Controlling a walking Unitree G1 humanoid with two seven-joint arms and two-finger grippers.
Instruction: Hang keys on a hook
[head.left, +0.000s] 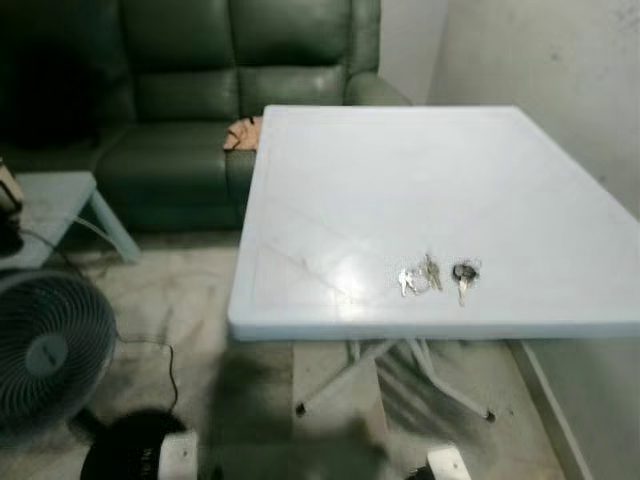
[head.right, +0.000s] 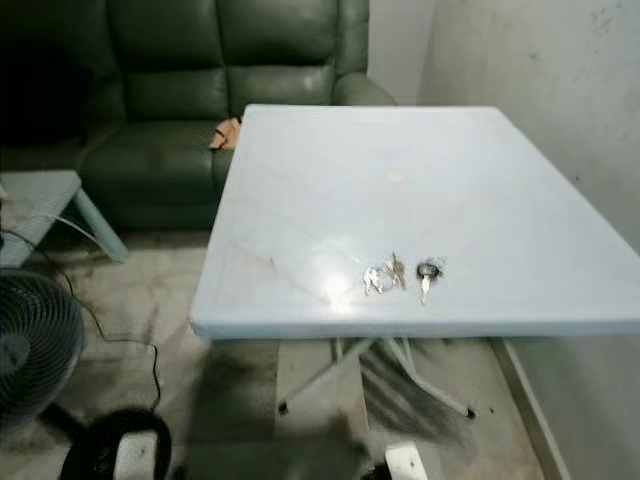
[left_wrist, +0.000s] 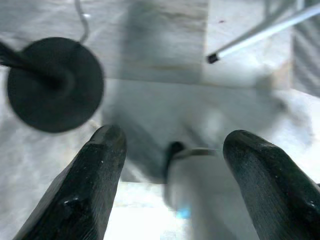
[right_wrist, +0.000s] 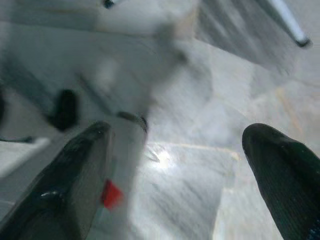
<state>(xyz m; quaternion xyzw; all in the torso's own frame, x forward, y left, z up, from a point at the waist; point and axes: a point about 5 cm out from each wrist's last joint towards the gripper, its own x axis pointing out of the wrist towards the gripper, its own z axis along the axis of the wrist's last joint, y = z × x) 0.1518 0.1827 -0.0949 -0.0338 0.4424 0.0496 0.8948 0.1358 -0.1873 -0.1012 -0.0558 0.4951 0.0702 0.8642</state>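
Both arms hang low over the pale marble floor (left_wrist: 160, 45). The left pincer (left_wrist: 172, 145) is spread wide, its two black fingers (left_wrist: 85, 185) well apart, nothing between them and nothing touched; beneath it sits the round black base of a fan (left_wrist: 52, 85), and a thin white table leg (left_wrist: 260, 35) slants past. The right pincer (right_wrist: 177, 145) is just as wide open, released and empty, fingers (right_wrist: 65, 185) hovering over the floor, the view under it smeared by blur.

Up on the white table (head.left: 400, 170), the keys (head.left: 437, 277) lie flat near the front edge, right of middle: a small silver bunch, and just beside it a key with a dark head. Neither pincer is anywhere near them. Behind the table stands a dark green sofa (head.left: 200, 100); a grey fan (head.left: 45, 350) stands on the floor at the left, beside a small pale side table (head.left: 60, 200).
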